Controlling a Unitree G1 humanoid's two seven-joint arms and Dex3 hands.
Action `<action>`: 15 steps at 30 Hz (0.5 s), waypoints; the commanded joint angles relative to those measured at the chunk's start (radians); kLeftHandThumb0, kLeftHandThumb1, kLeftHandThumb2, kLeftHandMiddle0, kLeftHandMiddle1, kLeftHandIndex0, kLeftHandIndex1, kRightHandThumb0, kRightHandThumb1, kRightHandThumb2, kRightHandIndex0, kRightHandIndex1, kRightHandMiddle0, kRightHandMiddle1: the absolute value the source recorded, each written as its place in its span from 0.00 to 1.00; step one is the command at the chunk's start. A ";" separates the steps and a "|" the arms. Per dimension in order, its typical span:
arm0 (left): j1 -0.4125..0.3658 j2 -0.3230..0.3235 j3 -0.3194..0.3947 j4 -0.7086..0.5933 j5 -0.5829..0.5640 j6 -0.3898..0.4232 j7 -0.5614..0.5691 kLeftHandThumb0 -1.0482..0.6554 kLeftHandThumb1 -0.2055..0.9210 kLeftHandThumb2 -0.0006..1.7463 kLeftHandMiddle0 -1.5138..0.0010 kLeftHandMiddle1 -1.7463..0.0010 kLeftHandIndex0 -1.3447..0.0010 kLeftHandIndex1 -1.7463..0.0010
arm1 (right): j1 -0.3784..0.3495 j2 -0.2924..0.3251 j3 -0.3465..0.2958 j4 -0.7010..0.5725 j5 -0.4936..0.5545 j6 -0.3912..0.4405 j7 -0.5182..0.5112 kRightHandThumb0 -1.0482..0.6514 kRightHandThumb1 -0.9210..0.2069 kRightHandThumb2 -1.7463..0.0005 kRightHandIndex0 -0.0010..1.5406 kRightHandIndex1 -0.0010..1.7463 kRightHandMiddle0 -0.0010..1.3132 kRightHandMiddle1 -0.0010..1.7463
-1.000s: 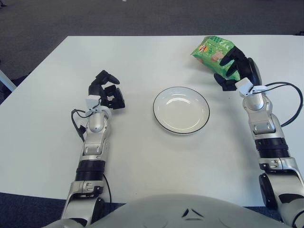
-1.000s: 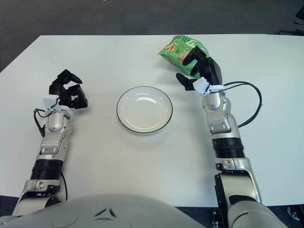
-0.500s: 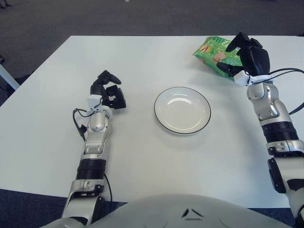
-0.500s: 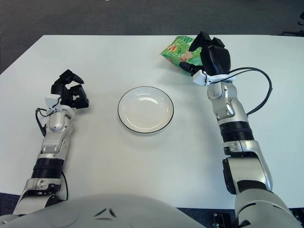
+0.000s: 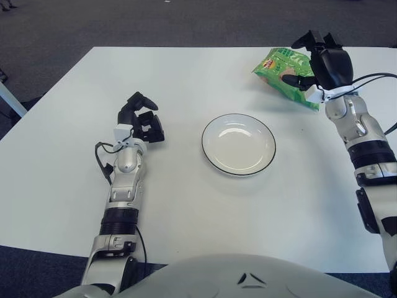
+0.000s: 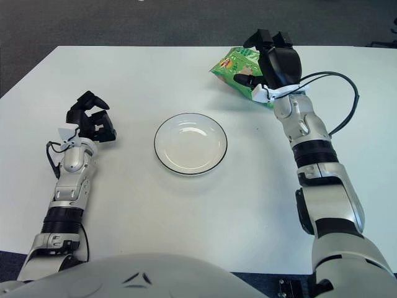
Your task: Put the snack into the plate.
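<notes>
The snack is a green bag [image 5: 279,67] lying on the white table [image 5: 186,81] at the far right, beyond the plate. The plate [image 5: 238,144] is white with a dark rim, empty, at the table's middle. My right hand [image 5: 302,60] is over the bag's right end. Its fingers are spread: the fingertips [image 5: 308,41] stand above the bag's far edge and the thumb [image 5: 294,79] lies over the bag's near face, not closed on it. The bag's right part is hidden under the palm. My left hand [image 5: 141,118] rests left of the plate, fingers curled, holding nothing.
A black cable [image 5: 372,77] loops from my right wrist over the table's right side. Dark carpet lies beyond the table's far edge [image 5: 186,47]. Bare tabletop lies between the bag and the plate.
My right hand has moved away from me and up, from the bag's near side to over its right end, and its fingers have spread. The bag and the left hand have stayed put.
</notes>
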 commanded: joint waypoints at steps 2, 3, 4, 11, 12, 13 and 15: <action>0.124 -0.058 -0.009 0.072 0.011 -0.004 0.006 0.26 0.22 0.95 0.14 0.00 0.37 0.00 | -0.070 -0.013 0.041 0.082 -0.032 -0.013 -0.020 0.10 0.01 0.70 0.00 0.39 0.00 0.53; 0.124 -0.058 -0.009 0.072 0.011 -0.004 0.005 0.26 0.22 0.95 0.14 0.00 0.37 0.00 | -0.092 -0.011 0.050 0.111 -0.035 -0.015 -0.020 0.10 0.01 0.70 0.00 0.37 0.00 0.52; 0.125 -0.058 -0.009 0.071 0.011 -0.003 0.005 0.26 0.22 0.95 0.13 0.00 0.37 0.00 | -0.129 -0.006 0.062 0.162 -0.040 -0.017 -0.018 0.09 0.00 0.70 0.00 0.34 0.00 0.50; 0.129 -0.062 -0.010 0.067 0.013 -0.006 0.006 0.26 0.21 0.95 0.13 0.00 0.37 0.00 | -0.243 0.009 0.107 0.342 -0.020 -0.052 0.036 0.03 0.00 0.60 0.00 0.08 0.00 0.27; 0.129 -0.062 -0.010 0.067 0.012 -0.007 0.005 0.26 0.21 0.95 0.13 0.00 0.37 0.00 | -0.256 0.012 0.111 0.365 -0.013 -0.058 0.058 0.03 0.00 0.59 0.00 0.06 0.00 0.25; 0.129 -0.063 -0.010 0.067 0.012 -0.007 0.005 0.26 0.21 0.95 0.13 0.00 0.36 0.00 | -0.267 0.014 0.114 0.382 -0.008 -0.062 0.072 0.02 0.00 0.57 0.00 0.04 0.00 0.19; 0.130 -0.064 -0.010 0.066 0.012 -0.009 0.004 0.26 0.21 0.95 0.13 0.00 0.36 0.00 | -0.290 0.020 0.121 0.420 -0.001 -0.068 0.100 0.01 0.00 0.54 0.00 0.02 0.00 0.12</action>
